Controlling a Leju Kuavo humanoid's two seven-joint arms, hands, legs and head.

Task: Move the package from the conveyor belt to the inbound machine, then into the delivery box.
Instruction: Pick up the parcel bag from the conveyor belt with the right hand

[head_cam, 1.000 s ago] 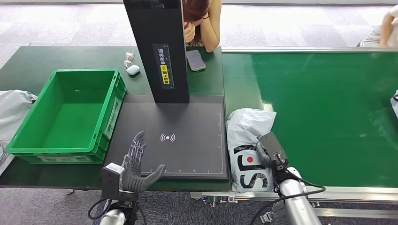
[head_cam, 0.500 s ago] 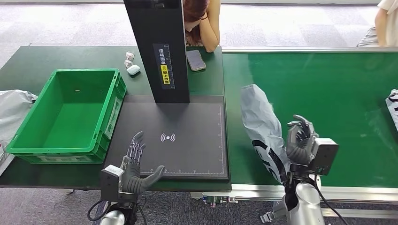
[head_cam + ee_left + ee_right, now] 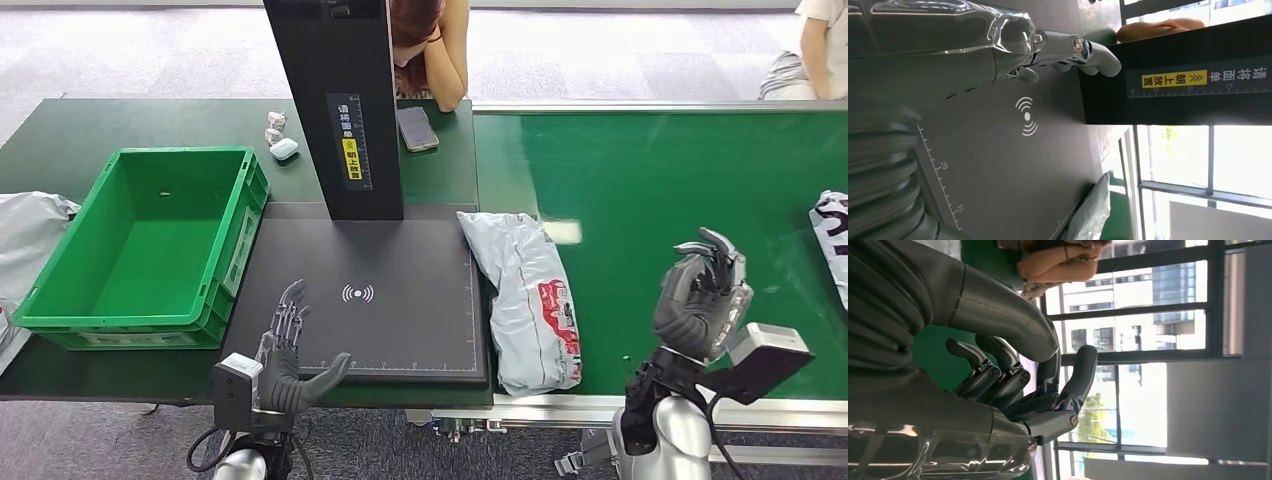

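Head view: grey plastic mailer package point(image 3: 527, 297) flat between both hands, straddling belt edge and black scanner plate point(image 3: 400, 320), touching neither. Left hand point(image 3: 290, 350) spread, empty, over plate's near edge.

Left wrist: fingers point(image 3: 1068, 50) extended, nothing held.

Right wrist: right hand point(image 3: 1023, 390) loosely curled, empty. Risk: overhanging mailer misread or snagged.

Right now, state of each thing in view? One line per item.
package: lying flat, released, straddling the conveyor belt edge and the inbound machine plate.
green crate: upright, nothing in it.
left hand: holds nothing, fingers apart, at the plate's near edge.
right hand: raised over the belt, fingers loosely curled, holds nothing.
second package: on the belt at far right.
phone: flat, screen dark.
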